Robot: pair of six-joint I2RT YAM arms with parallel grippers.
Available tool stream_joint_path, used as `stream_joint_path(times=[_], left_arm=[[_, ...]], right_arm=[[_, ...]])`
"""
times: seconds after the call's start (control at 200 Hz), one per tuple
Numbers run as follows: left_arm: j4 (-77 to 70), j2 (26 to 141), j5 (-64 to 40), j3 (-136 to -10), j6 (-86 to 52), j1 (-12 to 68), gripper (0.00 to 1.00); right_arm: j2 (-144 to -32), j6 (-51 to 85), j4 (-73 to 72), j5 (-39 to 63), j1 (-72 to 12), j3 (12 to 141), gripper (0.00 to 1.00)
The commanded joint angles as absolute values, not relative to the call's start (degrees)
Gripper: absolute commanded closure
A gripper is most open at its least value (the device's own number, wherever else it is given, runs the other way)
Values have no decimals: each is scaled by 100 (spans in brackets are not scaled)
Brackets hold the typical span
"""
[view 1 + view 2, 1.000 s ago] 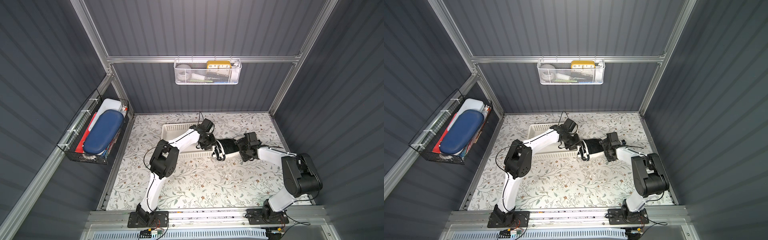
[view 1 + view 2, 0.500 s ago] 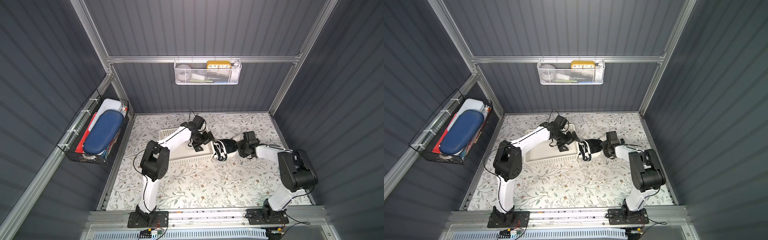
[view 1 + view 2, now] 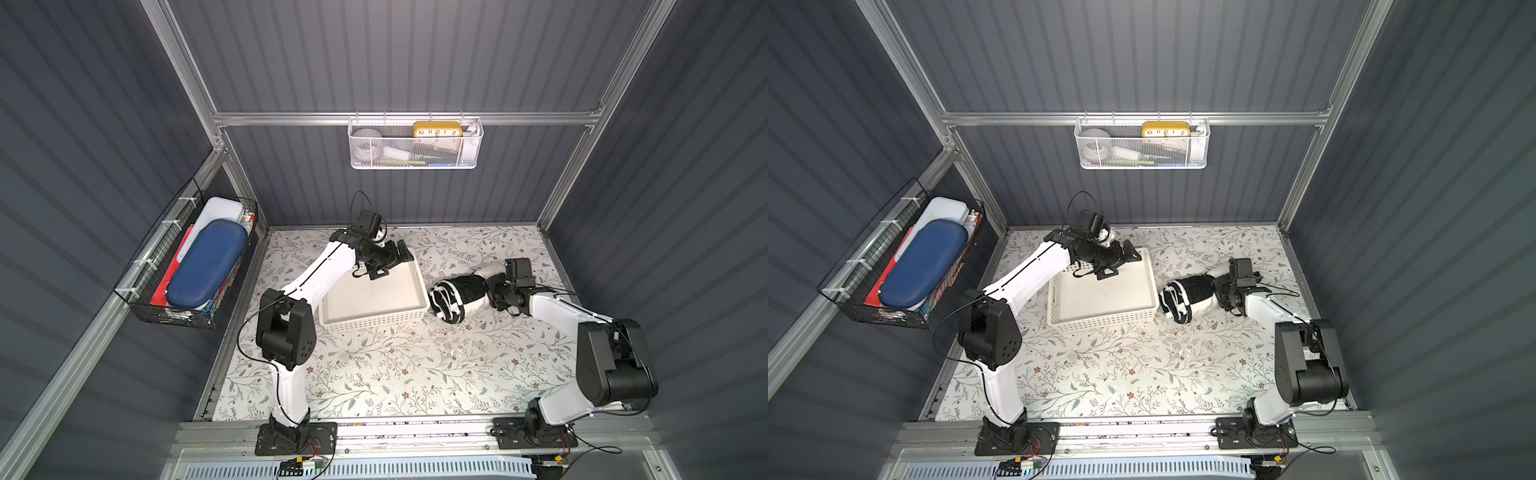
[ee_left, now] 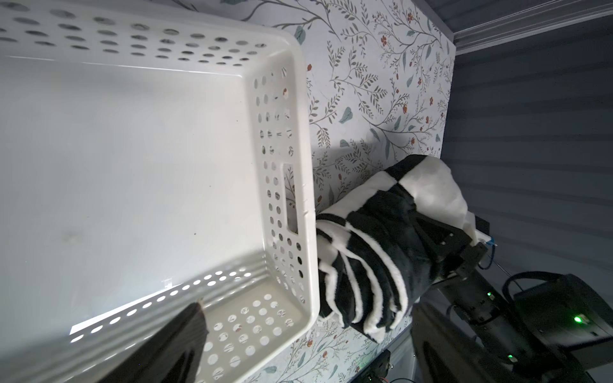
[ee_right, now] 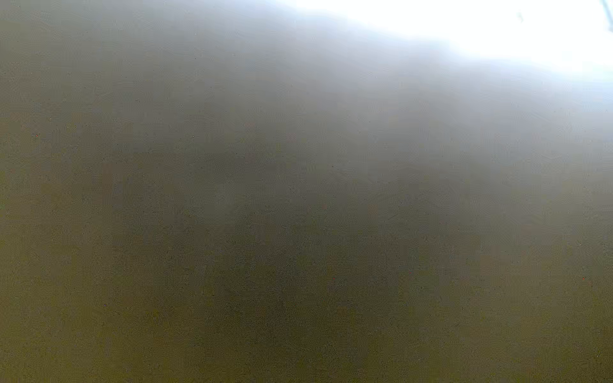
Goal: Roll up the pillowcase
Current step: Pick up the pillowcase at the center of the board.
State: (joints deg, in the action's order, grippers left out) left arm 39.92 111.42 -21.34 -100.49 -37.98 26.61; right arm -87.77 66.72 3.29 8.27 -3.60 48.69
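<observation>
The pillowcase (image 3: 455,297) (image 3: 1185,298) lies as a thick black-and-white roll on the floral covering, its layered end against the right side of the white basket (image 3: 374,321) (image 3: 1100,319). In the left wrist view the roll (image 4: 374,252) touches the basket wall (image 4: 306,185). My right gripper (image 3: 485,291) (image 3: 1216,291) (image 4: 428,247) is shut on the roll's right end, one black finger lying across the cloth. The right wrist view is a blur, covered by cloth. My left gripper (image 3: 395,261) (image 3: 1122,258) (image 4: 305,348) hangs open and holds nothing, above the basket's far right corner.
The basket holds nothing. A black wire basket (image 3: 141,291) with a blue case hangs on the left wall. A white mesh basket (image 3: 415,162) with a yellow clock hangs on the back wall. The floral table covering (image 3: 395,365) spreads in front of the arms.
My left gripper opened, let go of the roll's left end and drew back over the basket. My right gripper closed on the roll's right end.
</observation>
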Motion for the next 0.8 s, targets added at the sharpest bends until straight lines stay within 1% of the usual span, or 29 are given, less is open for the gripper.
stream_joint_path(times=[0.0,0.095,0.255,0.395,0.53,0.645,0.795], left_arm=[[4082,10812,-2135,-9915,-3475,2673,1],[4087,10648,-1957,-9797,-3427,2643,1],[3929,10416,-2028,-9431,-3459,2568,1],[4035,10113,-1587,-9323,-3563,2491,1],[4293,9683,-1033,-9304,-3654,2232,1],[4299,9356,-967,-9125,-3613,2109,1],[4326,8827,-529,-8896,-3598,2107,1]], right_arm=[[-8442,7042,230,1200,-369,5136,88],[-8154,7201,262,1066,-395,5198,90],[-7889,7523,264,898,-475,5355,92],[-7846,7849,147,517,-1037,5640,93],[-8171,7859,-72,-118,-1886,6174,94],[-8637,7787,-728,-623,-2530,6538,93],[-9405,7891,-1320,-882,-3029,7165,92]])
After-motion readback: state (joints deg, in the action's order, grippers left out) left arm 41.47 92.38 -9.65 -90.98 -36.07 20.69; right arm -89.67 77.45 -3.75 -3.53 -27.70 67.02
